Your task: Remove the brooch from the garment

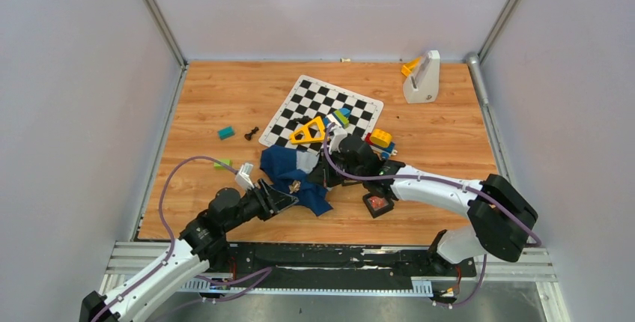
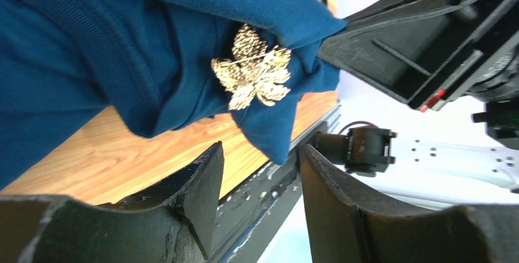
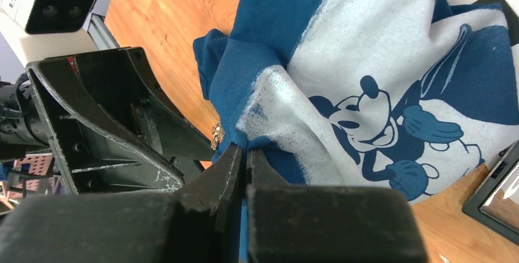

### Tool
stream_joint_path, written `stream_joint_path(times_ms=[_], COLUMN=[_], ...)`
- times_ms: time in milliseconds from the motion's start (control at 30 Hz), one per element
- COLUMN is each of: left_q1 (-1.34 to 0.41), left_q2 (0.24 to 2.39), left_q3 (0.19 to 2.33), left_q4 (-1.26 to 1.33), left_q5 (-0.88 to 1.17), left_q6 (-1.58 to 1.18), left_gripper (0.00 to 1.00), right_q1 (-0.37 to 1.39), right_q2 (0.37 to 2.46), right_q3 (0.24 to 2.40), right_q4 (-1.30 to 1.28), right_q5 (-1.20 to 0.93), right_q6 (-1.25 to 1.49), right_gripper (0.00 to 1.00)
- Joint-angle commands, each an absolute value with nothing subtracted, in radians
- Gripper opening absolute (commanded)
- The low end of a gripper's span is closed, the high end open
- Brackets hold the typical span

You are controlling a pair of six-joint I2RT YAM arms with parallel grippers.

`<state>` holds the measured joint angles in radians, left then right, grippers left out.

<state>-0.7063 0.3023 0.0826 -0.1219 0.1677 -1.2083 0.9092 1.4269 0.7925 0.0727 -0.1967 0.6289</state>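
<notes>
Brooch (image 2: 251, 67) on garment (image 2: 92, 43) by checkered mat (image 1: 314, 101); right gripper (image 3: 245, 153) pinches garment alongside, left gripper (image 2: 260, 159) open before it

Plain pale grey walls (image 1: 329, 7) on left, far and right sides; slanting metal posts (image 1: 155, 13) at both far corners; light wood-grain table (image 1: 217, 97) spanning between the walls; ribbed silver rail (image 1: 135, 258) along its near edge, dull grey plate (image 1: 337, 308) nearer still; light even and soft.

brooch (image 3: 216, 134) nearly all behind a fold of the garment (image 3: 275, 18) in the right wrist view
</notes>
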Motion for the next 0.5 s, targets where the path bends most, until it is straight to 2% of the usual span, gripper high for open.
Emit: stream_joint_path(times_ms=[0, 67, 200, 333, 467], left_q1=[-0.703, -0.704, -0.703, -0.703, -0.704], left_q2=[0.293, 0.296, 0.289, 0.294, 0.303], left_q3=[0.053, 0.049, 0.013, 0.009, 0.011], left_q4=[0.122, 0.134, 0.213, 0.176, 0.139], left_q5=[0.157, 0.134, 0.074, 0.025, 0.007], left_q6=[-1.334, -1.350, -1.429, -1.483, -1.508], left_gripper=[0.58, 0.58, 0.51, 0.47, 0.57], right_q1=[0.898, 0.898, 0.899, 0.898, 0.896], right_q2=[1.417, 1.419, 1.416, 1.407, 1.397], right_q3=[0.790, 0.786, 0.773, 0.761, 0.750], right_q4=[0.149, 0.153, 0.163, 0.166, 0.166], right_q5=[-0.255, -0.262, -0.261, -0.254, -0.244], right_q6=[0.676, 0.676, 0.680, 0.681, 0.681], right_gripper=[0.00, 0.00, 0.00, 0.00, 0.00])
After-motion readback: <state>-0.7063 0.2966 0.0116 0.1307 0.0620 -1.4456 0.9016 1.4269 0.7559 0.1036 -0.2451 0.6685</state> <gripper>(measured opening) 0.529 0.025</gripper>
